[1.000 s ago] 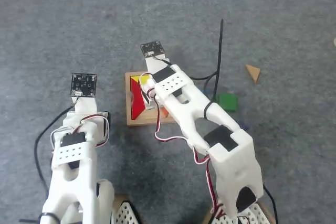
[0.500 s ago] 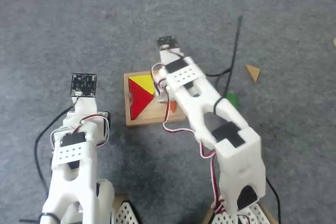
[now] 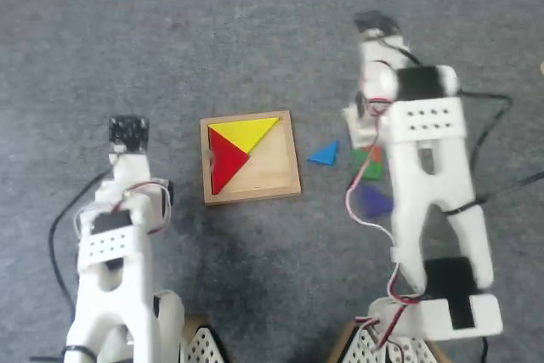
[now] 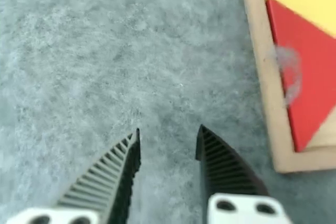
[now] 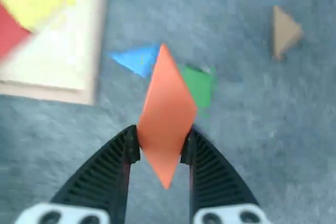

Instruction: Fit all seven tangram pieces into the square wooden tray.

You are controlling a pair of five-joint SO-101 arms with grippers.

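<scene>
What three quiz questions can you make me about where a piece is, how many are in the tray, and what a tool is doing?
1. Where is the blue triangle?
A. on the carpet beside the tray
B. inside the tray
C. in a tool

2. How many pieces lie in the tray?
A. one
B. two
C. seven

3. What is the right tool doing?
A. open, empty
B. shut on the orange piece
C. shut on a green piece

Answers: A, it lies on carpet outside the rim; B, the yellow triangle and the red triangle are inside; B, the orange piece sits clamped between its sides.
</scene>
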